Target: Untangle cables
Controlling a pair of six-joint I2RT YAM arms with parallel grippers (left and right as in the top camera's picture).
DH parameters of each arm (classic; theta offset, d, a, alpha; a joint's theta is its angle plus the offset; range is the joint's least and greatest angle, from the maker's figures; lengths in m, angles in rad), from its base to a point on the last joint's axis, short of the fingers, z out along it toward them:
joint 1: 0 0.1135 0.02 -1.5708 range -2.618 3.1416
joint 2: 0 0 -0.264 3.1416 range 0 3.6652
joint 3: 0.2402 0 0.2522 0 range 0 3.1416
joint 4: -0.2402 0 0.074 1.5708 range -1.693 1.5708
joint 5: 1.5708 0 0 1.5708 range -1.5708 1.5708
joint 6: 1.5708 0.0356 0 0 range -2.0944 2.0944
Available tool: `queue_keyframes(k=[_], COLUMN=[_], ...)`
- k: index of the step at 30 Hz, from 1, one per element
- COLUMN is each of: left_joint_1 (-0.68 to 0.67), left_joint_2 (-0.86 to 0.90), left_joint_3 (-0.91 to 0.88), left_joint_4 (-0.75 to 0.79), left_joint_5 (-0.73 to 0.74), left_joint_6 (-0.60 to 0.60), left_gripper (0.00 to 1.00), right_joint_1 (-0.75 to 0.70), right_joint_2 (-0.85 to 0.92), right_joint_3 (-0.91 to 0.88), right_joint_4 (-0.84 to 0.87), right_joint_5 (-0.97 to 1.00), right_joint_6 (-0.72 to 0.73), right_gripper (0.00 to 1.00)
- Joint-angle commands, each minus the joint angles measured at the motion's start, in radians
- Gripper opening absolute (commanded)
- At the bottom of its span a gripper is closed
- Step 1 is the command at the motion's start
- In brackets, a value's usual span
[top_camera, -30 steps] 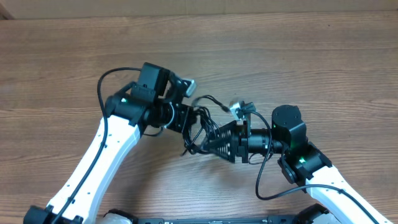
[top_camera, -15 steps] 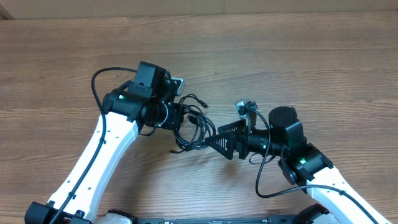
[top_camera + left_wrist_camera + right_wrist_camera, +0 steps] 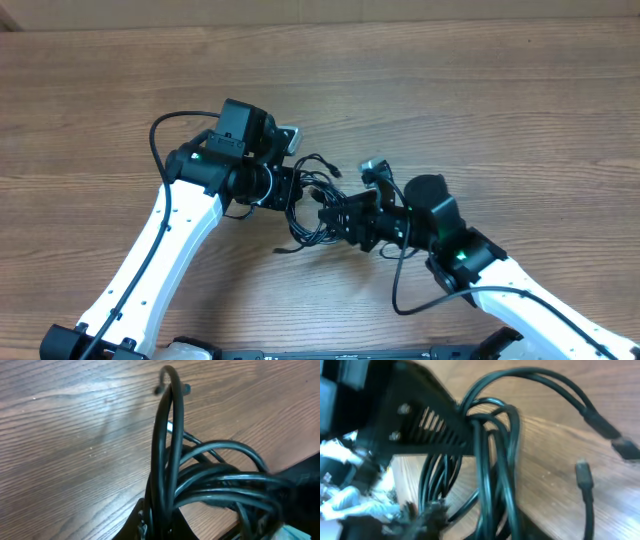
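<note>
The thin black flexible cables are bunched as one coil between both jaws, no strand freed; nearly all untangling is judged left; the left jaws are pressed together on the bundle; whether the right jaws pinch cannot be told; the brown wooden desk lies open beyond, its far edge well apart.

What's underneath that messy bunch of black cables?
The wooden table shows under the cables. Where loops pile up, or fingers block the view, anything beneath is hidden.
</note>
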Motion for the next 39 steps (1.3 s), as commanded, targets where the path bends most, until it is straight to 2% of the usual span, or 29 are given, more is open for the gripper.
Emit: queue_keyframes(k=[1,3,6,10,15,18,23,27,34,37,38,39], left_joint_1=[-0.019,-0.019,-0.018,-0.018,-0.018,-0.019,-0.018,-0.018,-0.009,0.013,0.026,0.034], left_joint_2=[-0.003,-0.003,-0.003,-0.003,-0.003,-0.001,-0.001,-0.001,-0.001,-0.001,-0.001,-0.001], left_joint_3=[0.017,0.017,0.017,0.017,0.017,0.017,0.017,0.016,0.017,0.017,0.017,0.017], left_joint_4=[0.005,0.006,0.007,0.03,0.084,0.09,0.035,-0.01,-0.014,-0.013,-0.013,-0.013], left_joint_5=[0.057,0.041,-0.067,-0.251,-0.252,-0.229,-0.234,-0.331,-0.423,-0.425,-0.424,-0.417], left_joint_6=[-0.006,-0.007,-0.063,-0.261,-0.356,-0.351,-0.239,-0.231,-0.377,-0.463,-0.5,-0.515], left_gripper=[0.04,0.04,0.04,0.04,0.04,0.04,0.04,0.05,0.04,0.04,0.04,0.04], right_joint_1=[0.008,0.008,0.008,0.008,0.008,0.005,-0.04,-0.106,-0.236,-0.269,-0.279,-0.283], right_joint_2=[0.017,0.016,0.016,0.016,0.016,0.016,0.016,0.016,0.016,0.016,0.016,0.016], right_joint_3=[0.021,0.021,0.021,0.021,0.021,0.021,0.021,0.021,0.021,0.021,0.021,0.021], right_joint_4=[0.031,0.063,0.116,0.129,0.15,0.173,0.205,0.198,0.191,0.125,0.061,0.013], right_joint_5=[-0.008,-0.072,-0.229,-0.426,-0.571,-0.582,-0.581,-0.582,-0.578,-0.52,-0.451,-0.392], right_joint_6=[0.021,0.024,0.024,0.023,0.023,0.023,0.023,0.024,0.068,0.072,0.072,0.072], right_gripper=[0.13,0.04,0.04,0.04,0.04,0.04,0.04,0.04,0.04,0.04,0.05,0.13])
